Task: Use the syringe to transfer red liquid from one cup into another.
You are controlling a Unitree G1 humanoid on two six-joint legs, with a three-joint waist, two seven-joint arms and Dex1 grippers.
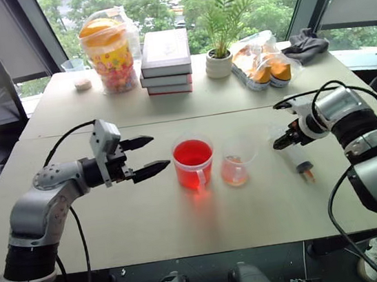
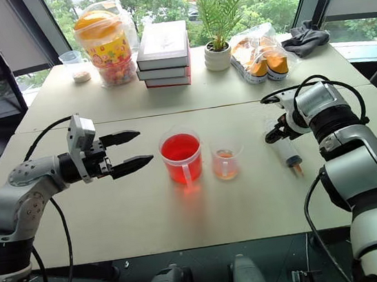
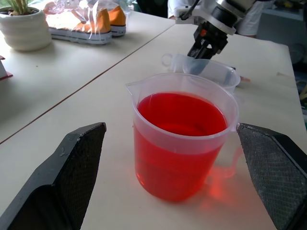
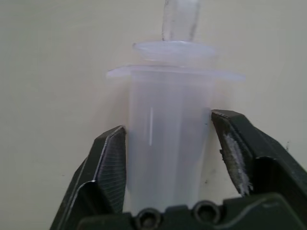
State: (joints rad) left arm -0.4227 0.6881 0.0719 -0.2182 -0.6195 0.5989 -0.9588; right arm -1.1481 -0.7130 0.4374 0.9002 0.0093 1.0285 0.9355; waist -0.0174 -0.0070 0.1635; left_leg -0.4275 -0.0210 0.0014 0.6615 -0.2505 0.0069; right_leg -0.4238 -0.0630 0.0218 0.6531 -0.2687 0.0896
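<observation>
syringe handling: light, stiff, smooth clear plastic, likely slippery; barrel is round so it may roll on the bench; best taken across the barrel just below the flange (that is where the pads sit now)
syringe look: syringe (image 1: 295,157) has a clear barrel, dark plunger seal near the orange-red tip, wide flange and plunger disc at the far end
syringe place: lies flat on the bench (image 1: 116,227), tip toward the robot, just beside the smaller cup on its right
right end effector: right end effector (image 4: 168,158) pitched down, fingers (image 4: 108,165) on both sides of the barrel, closing on it; syringe not lifted yet
left end effector: left end effector (image 1: 145,155) level, jaws wide apart, holds nothing, pointing at the red cup from its left, near but apart
red cup: larger cup (image 1: 193,162) with handle, upright, well filled with red liquid (image 3: 180,115)
smaller cup: smaller cup (image 1: 235,166) upright just right of the red one, a little pale pink-orange liquid at the bottom
risk: thin cups tip easily, liquid spills
</observation>
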